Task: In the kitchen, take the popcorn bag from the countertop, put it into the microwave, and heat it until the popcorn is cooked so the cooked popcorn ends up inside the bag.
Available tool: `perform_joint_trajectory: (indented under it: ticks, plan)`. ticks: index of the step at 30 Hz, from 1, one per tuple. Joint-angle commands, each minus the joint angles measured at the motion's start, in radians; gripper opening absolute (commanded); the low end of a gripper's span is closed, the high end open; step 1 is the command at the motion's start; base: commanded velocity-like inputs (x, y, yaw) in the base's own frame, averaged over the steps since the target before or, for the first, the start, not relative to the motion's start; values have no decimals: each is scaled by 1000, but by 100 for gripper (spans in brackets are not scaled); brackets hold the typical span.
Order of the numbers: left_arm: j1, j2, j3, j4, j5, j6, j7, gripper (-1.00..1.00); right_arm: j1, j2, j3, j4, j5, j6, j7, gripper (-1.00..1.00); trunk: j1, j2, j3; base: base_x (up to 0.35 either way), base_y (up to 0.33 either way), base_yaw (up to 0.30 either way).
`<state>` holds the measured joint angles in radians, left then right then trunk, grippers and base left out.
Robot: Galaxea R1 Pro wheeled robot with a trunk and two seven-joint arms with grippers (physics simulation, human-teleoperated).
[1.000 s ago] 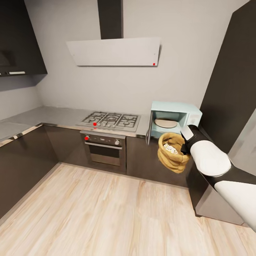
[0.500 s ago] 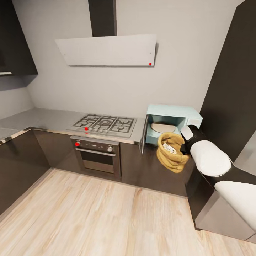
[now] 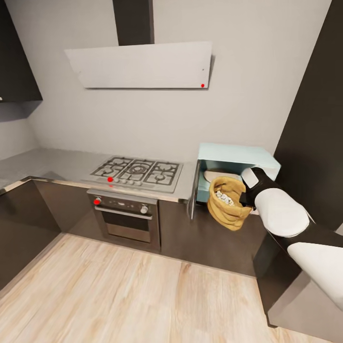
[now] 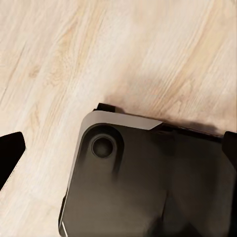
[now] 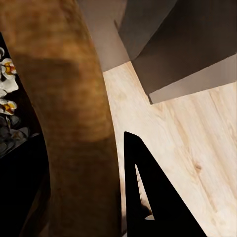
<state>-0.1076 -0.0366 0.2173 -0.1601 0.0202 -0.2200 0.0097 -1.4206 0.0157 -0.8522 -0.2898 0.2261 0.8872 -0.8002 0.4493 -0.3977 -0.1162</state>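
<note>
One arm does the work in the head view: the right gripper (image 3: 245, 194) pinches the rolled rim of the popcorn bag (image 3: 227, 204), which hangs in the air just in front of the microwave (image 3: 238, 162). The microwave door (image 3: 194, 189) stands swung open toward the gas hob (image 3: 138, 172), so the cavity is free to receive the bag. Pale popcorn (image 3: 224, 197) shows in the bag's mouth; the sack is held mouth-up, probably so nothing spills. The microwave sits on the countertop (image 3: 62, 164).

Left wrist view: wooden floor (image 4: 98, 54) and part of the robot's dark base (image 4: 148, 182); whether the left gripper is spread or closed I cannot tell.

Right wrist view: the bag's tan cloth (image 5: 64, 123) fills the space beside one dark finger (image 5: 148, 197), with a few kernels (image 5: 6, 81) visible, so the fingers look clamped on the rim.
</note>
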Motion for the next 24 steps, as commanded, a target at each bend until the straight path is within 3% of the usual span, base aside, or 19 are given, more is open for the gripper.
perform_joint_trajectory:
  ticks: [1, 4, 13, 24]
  plan:
    - [0, 0, 0, 1, 2, -3, 1, 100, -1, 1, -3, -2, 10, 6, 1, -100, 1, -2, -2, 68, 72, 0]
    - [0, 0, -2, 1, 1, -4, 0, 100, -1, 2, 34, -2, 10, 6, 2, -100, 1, -2, -2, 21, 22, 0]
    - [0, 0, -4, 1, 0, -4, -1, 100, 21, -1, 78, -3, 12, 0, 0, -100, 1, -2, -2, 7, 1, 0]
    - [0, -1, -4, 1, 0, -4, -1, 100, 25, -7, 82, -5, 12, 4, -3, -100, 1, -2, -2, 236, 0, 0]
